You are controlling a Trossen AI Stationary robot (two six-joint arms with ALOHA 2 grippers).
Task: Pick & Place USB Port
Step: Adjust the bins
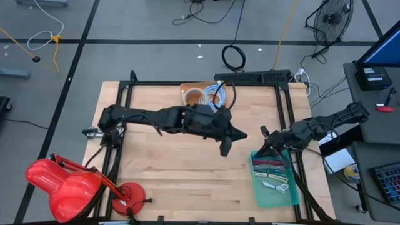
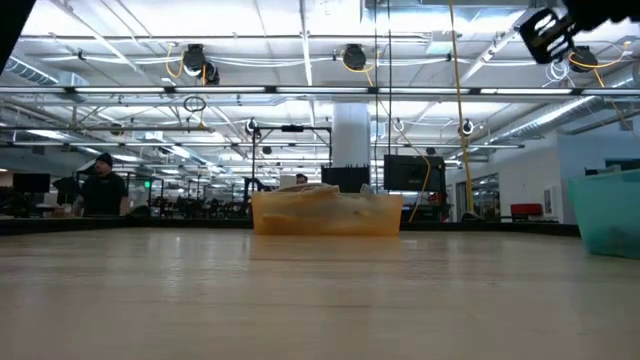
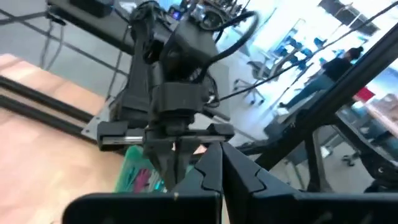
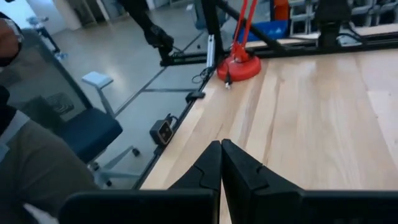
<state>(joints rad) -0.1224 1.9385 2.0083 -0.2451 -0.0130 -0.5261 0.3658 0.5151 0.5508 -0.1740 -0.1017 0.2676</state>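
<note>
My left gripper (image 1: 244,134) (image 3: 221,165) hangs shut above the middle of the wooden table, pointing toward the right edge, with nothing between its fingers. My right gripper (image 1: 264,133) (image 4: 221,160) faces it from close by, above the far end of the teal bin (image 1: 275,187), and is also shut and empty. It shows head-on in the left wrist view (image 3: 174,149). The teal bin holds cables and small parts (image 1: 272,169). I cannot pick out a USB port in any view. A clear orange bin (image 1: 203,95) (image 2: 325,215) with coiled cables stands at the far edge.
A red lamp-like stand (image 1: 69,184) (image 4: 239,65) sits at the near left corner. Black frame rails (image 1: 125,100) run along the table's sides. A person's sleeve (image 4: 31,168) shows beyond the table edge in the right wrist view. Bare wood (image 1: 181,169) lies in the near middle.
</note>
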